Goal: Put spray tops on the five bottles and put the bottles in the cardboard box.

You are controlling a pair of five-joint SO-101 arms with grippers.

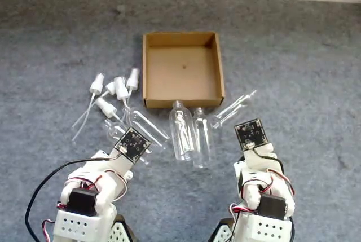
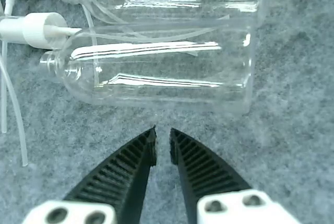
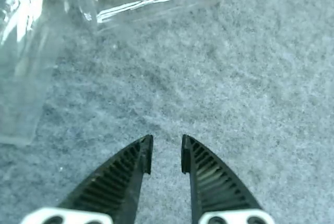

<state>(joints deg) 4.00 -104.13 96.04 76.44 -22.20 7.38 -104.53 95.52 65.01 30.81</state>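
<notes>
Grey surface [image 1: 56,56]: five bottles [image 1: 181,132] lie capless before the cardboard box [image 1: 148,67], spray tops [image 1: 120,88] loose alongside; your left hand [image 2: 162,141] and right hand [image 3: 167,153] sit barely parted, empty; capping looks unstarted, so next you widen one hand for a bottle.

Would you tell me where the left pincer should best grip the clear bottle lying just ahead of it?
I would take the clear bottle around the middle of its straight body, the left pincer coming down from above. It lies on its side, broadside to the pincer, and a spray top crowds its neck.
</notes>
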